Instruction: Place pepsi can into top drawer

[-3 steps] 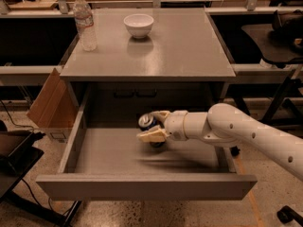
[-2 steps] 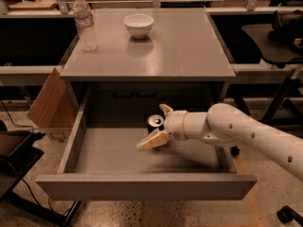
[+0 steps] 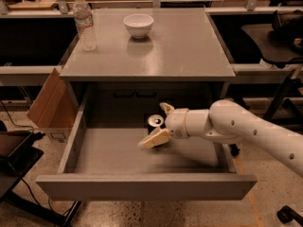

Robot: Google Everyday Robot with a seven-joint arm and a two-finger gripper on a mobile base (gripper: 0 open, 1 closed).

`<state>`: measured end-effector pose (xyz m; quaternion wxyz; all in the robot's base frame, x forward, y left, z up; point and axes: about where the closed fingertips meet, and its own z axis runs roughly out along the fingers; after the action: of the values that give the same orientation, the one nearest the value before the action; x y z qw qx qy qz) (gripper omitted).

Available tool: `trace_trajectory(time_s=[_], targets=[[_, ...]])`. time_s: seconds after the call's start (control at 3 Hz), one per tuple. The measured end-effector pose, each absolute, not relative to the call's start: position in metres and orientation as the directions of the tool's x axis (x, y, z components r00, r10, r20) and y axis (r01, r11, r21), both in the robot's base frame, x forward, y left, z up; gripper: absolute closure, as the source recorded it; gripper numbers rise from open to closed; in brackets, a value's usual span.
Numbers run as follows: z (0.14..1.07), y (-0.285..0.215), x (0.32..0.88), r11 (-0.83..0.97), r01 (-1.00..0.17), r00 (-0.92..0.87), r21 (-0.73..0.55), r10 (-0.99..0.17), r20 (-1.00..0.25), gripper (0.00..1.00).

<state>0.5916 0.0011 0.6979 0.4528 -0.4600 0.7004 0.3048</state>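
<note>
The pepsi can [image 3: 155, 122] stands upright on the floor of the open top drawer [image 3: 142, 187], near the back middle, its silver top showing. My gripper [image 3: 153, 126] reaches in from the right on a white arm and is open. One cream finger [image 3: 154, 138] lies in front of the can and the other [image 3: 165, 108] behind it. The fingers are spread wider than the can and do not seem to press on it.
On the table top [image 3: 189, 51] stand a clear water bottle [image 3: 85, 23] at the back left and a white bowl [image 3: 138, 24] at the back middle. A cardboard box [image 3: 49, 100] leans at the table's left. Dark benches and a chair flank the table.
The gripper, shut on the can earlier, has opened its fingers. The can now stands free on the drawer floor between them.
</note>
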Motion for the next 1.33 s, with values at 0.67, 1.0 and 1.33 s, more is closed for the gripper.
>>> trace_trajectory(time_s=[0.67,1.0,1.33], targets=[[0.797,-0.092,0.587,0.322,-0.946,-0.18,0.036,-0.431,-0.884,0.0],[0.802,-0.093,0.586,0.313,-0.949,-0.174,0.034,-0.432,-0.885,0.0],[0.81,-0.096,0.588,0.309,-0.951,-0.162,0.018,-0.447,-0.88,0.0]])
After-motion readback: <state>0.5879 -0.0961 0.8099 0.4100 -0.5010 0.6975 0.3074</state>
